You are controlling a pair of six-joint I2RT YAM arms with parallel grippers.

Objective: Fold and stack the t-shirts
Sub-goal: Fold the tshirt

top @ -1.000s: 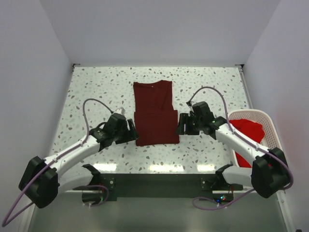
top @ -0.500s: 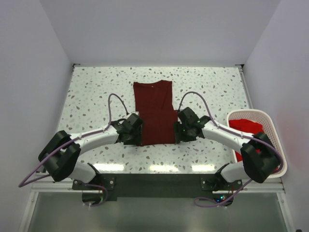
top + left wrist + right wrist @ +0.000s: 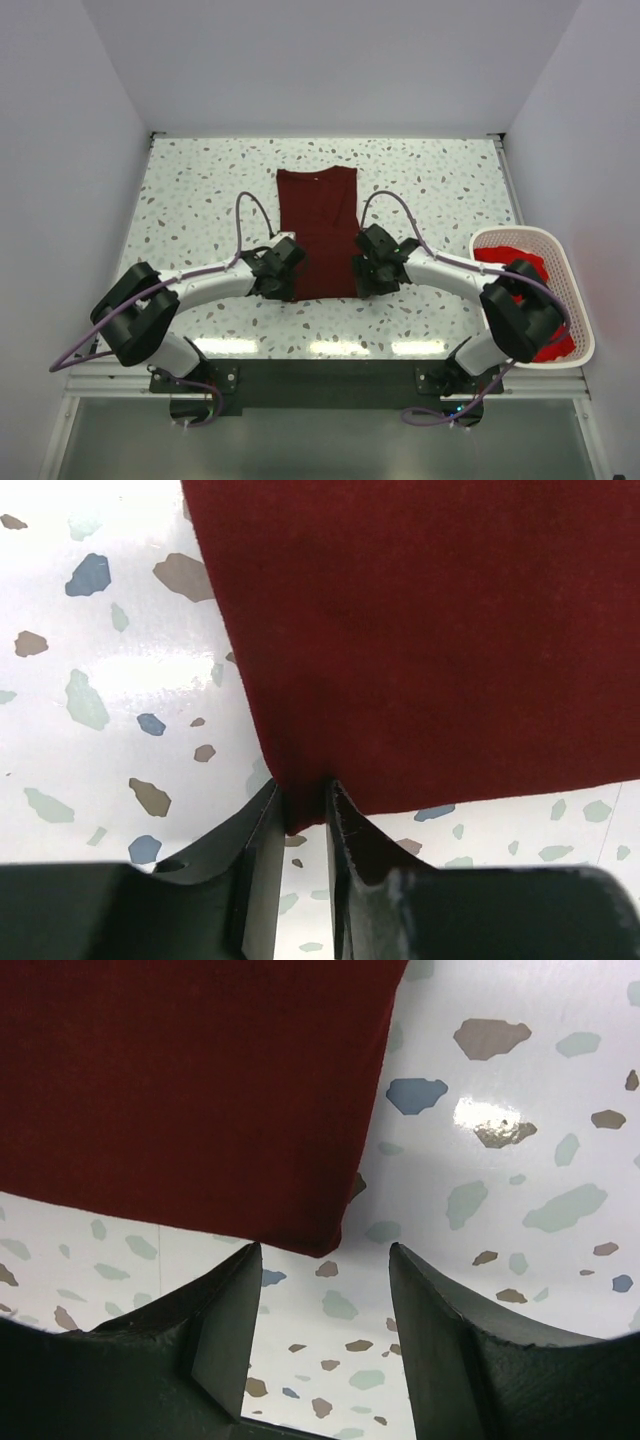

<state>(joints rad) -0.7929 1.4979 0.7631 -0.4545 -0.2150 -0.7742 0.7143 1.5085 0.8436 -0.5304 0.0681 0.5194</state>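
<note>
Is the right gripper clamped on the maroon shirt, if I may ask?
No, the right gripper stands open, its jaws spread either side of the corner of the maroon shirt.

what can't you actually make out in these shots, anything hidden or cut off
- top view: the wrists cover the near corners of the maroon t-shirt, so neither grip shows
- top view: the right arm crosses the basket; count of red shirts inside unclear
- left wrist view: the left gripper pinches a corner and hides how many layers
- right wrist view: the frame edges cut off most of the maroon t-shirt ahead of the open right gripper
</note>
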